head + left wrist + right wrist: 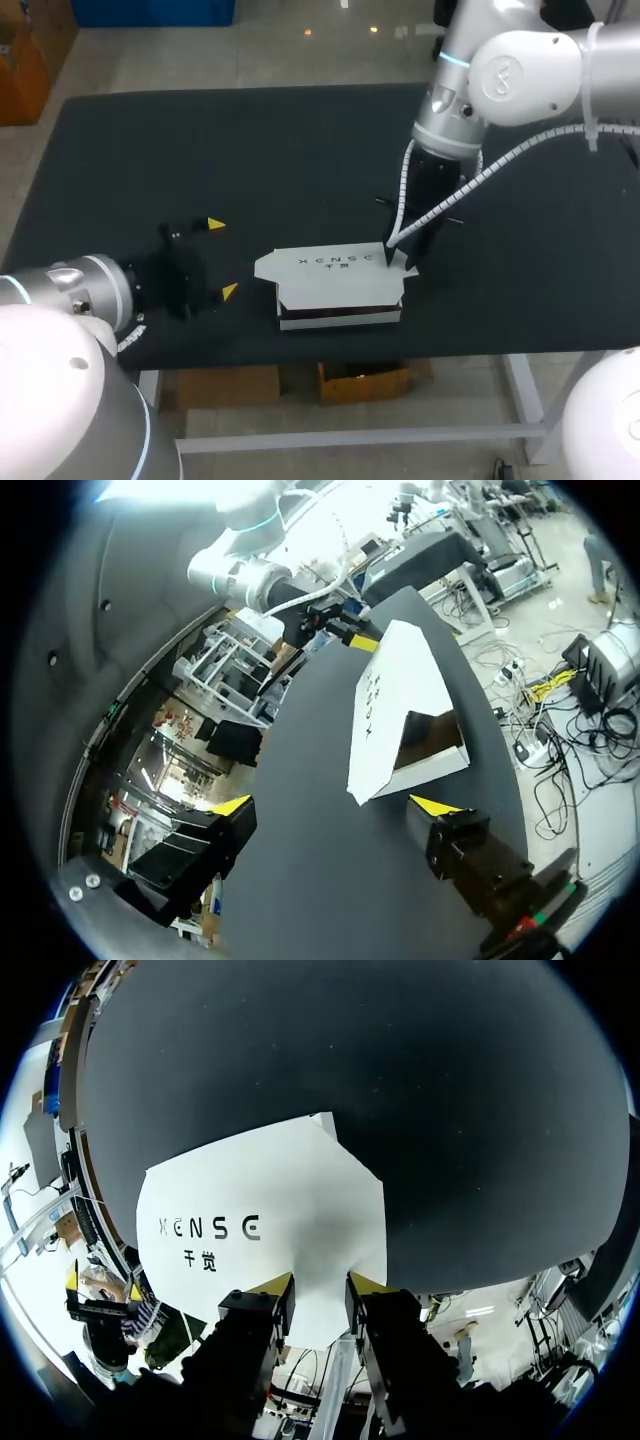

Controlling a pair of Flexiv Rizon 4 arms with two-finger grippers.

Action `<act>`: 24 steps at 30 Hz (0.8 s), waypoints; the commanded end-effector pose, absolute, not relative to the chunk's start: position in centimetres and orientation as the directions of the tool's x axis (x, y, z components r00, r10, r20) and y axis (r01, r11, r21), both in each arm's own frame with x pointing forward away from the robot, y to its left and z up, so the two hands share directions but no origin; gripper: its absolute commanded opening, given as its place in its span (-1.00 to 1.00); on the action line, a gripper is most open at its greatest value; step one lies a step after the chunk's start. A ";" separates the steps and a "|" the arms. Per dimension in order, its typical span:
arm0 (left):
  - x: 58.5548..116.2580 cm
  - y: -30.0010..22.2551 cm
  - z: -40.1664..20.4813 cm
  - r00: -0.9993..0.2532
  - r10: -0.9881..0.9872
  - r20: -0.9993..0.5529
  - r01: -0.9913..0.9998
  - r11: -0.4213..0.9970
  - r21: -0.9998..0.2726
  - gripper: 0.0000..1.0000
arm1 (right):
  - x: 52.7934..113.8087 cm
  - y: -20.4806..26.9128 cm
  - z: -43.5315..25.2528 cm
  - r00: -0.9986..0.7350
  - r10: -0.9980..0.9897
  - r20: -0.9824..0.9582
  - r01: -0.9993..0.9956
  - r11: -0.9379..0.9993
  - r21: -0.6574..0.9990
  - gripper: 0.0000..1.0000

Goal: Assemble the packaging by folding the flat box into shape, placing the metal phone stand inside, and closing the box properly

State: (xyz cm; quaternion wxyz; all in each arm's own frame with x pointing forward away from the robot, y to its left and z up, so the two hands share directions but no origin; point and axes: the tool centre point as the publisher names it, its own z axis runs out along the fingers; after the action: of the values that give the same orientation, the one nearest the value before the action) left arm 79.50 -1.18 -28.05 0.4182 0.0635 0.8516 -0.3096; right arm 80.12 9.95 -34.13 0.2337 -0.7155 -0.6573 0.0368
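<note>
The white box (335, 285) lies near the table's front edge, folded into a shallow shape with printed letters on top. My right gripper (398, 256) stands at its right end, part open around the box's end flap. In the right wrist view the white flap (318, 1260) runs between the two yellow tips of the right gripper (318, 1286). My left gripper (222, 258) is open, a short way left of the box and apart from it. From the left wrist, the box (400, 695) shows its open dark end ahead of the wide-open left gripper (333, 805). No phone stand shows.
The black table (300, 150) stretches far behind the box. The box sits close to the table's front edge (330, 350). My right arm (450, 110) comes down from the back right over the box's right end.
</note>
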 end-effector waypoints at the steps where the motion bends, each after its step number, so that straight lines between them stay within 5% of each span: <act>1: 79.3 -1.9 -27.7 -0.632 -0.017 -0.774 0.362 0.878 -0.315 1.00 | 80.0 9.9 -34.3 0.132 0.957 0.258 0.925 -0.026 -0.379 -0.40; 10: 79.3 -1.9 -27.7 -0.632 -0.017 -0.774 0.362 0.878 -0.315 1.00 | 79.9 9.9 -34.2 0.128 0.957 0.259 0.929 -0.025 -0.368 -0.40; 16: 80.0 -4.1 -26.3 -0.804 -0.315 -0.504 0.008 0.842 -0.539 1.00 | 79.7 9.9 -34.1 0.126 0.959 0.254 0.932 -0.026 -0.362 -0.41; 24: 80.0 -4.7 -25.3 -0.852 -0.444 -0.278 -0.266 0.823 -0.501 1.00 | 79.4 10.0 -34.4 0.125 0.959 0.253 0.931 -0.026 -0.365 -0.44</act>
State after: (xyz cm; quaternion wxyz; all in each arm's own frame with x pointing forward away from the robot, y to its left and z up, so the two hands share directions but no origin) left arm 79.35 -4.23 -26.59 0.3378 -0.0516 0.8810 -0.3273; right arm 79.59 9.96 -34.24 0.2266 -0.7149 -0.6607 0.0337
